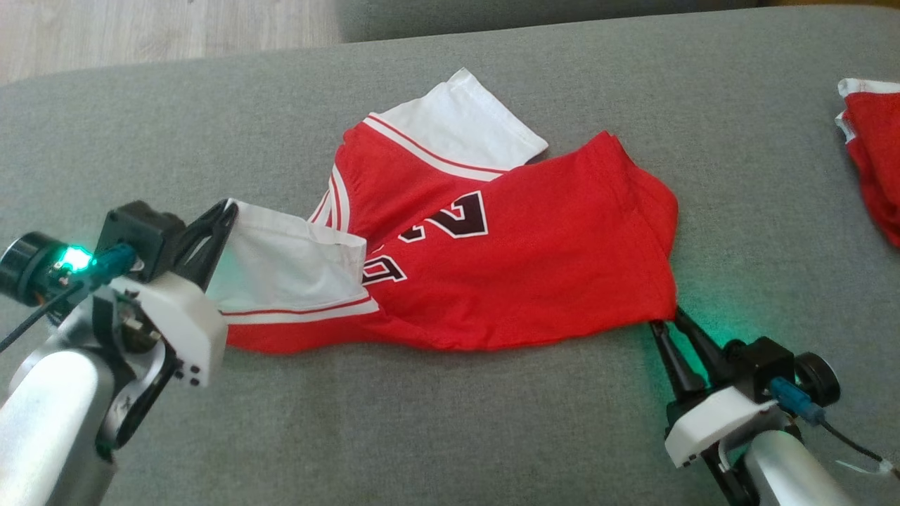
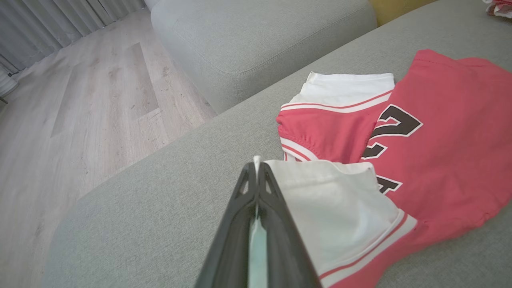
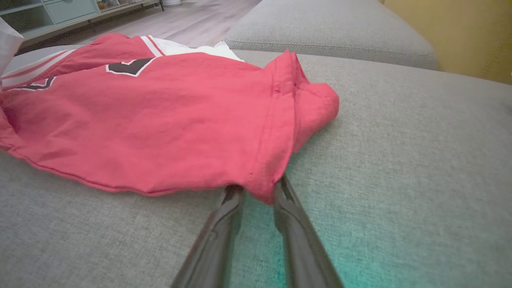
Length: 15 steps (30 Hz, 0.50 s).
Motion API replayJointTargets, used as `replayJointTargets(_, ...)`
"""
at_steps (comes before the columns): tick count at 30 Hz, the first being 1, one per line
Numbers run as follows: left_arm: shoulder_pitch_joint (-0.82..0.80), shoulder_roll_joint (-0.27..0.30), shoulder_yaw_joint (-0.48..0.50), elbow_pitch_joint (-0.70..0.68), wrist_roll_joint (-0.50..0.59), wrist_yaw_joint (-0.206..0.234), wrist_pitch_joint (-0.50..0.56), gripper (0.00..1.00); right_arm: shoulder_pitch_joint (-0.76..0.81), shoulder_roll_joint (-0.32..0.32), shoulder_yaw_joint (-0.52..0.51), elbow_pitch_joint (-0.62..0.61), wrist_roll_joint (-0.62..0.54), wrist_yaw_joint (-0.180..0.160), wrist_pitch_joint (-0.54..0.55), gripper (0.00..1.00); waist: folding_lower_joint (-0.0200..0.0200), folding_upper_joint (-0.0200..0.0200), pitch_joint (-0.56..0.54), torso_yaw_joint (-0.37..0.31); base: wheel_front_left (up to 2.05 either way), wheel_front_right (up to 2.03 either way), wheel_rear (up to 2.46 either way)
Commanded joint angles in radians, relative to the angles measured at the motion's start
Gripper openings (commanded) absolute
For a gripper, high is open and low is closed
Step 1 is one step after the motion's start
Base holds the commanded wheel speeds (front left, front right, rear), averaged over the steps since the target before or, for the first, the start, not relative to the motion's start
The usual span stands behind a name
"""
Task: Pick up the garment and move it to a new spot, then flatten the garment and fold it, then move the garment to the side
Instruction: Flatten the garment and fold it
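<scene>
A red jersey (image 1: 527, 260) with white sleeves and a black number lies crumpled on the grey sofa seat (image 1: 450, 422). My left gripper (image 1: 228, 207) is shut on the edge of the near white sleeve (image 1: 281, 267), holding it slightly raised. In the left wrist view the fingers (image 2: 256, 172) are pressed together with white cloth pinched between them, and the jersey (image 2: 440, 160) spreads to the right. My right gripper (image 1: 669, 322) stands open at the jersey's lower right hem corner. In the right wrist view that red corner (image 3: 262, 188) hangs between its two spread fingertips (image 3: 256, 190).
A second red and white garment (image 1: 872, 154) lies at the seat's far right edge. Wooden floor (image 1: 140, 35) lies beyond the seat's far left edge. Another grey cushion (image 2: 260, 40) stands behind. Bare seat fabric extends in front of and to the right of the jersey.
</scene>
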Motion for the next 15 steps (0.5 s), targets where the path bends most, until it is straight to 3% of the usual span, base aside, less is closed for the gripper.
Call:
replayJointTargets(1,-0.042,0.049,0.049,-0.028,0.001,0.008,-0.004,0.0,0.001,-0.004,0.016,-0.03,-0.008,0.007,-0.004,0.16,0.0,0.0,-0.001,0.0,0.0,0.0,0.0)
replayJointTargets(2,-0.042,0.05,0.049,-0.028,0.001,0.009,-0.005,0.0,0.001,-0.005,0.017,-0.032,-0.009,0.007,-0.004,0.0,0.0,0.0,-0.002,0.001,0.0,0.0,0.0)
replayJointTargets(9,-0.045,0.05,0.052,-0.036,0.005,0.011,-0.043,0.0,0.003,-0.014,0.012,-0.061,-0.013,0.007,-0.004,0.0,0.0,0.0,-0.015,0.0,0.0,0.0,0.0)
replayJointTargets(15,-0.093,0.04,0.078,-0.07,0.039,0.013,-0.189,0.0,0.003,-0.038,-0.067,-0.17,0.025,0.007,-0.004,0.0,0.0,0.0,-0.048,-0.004,0.0,0.0,0.0)
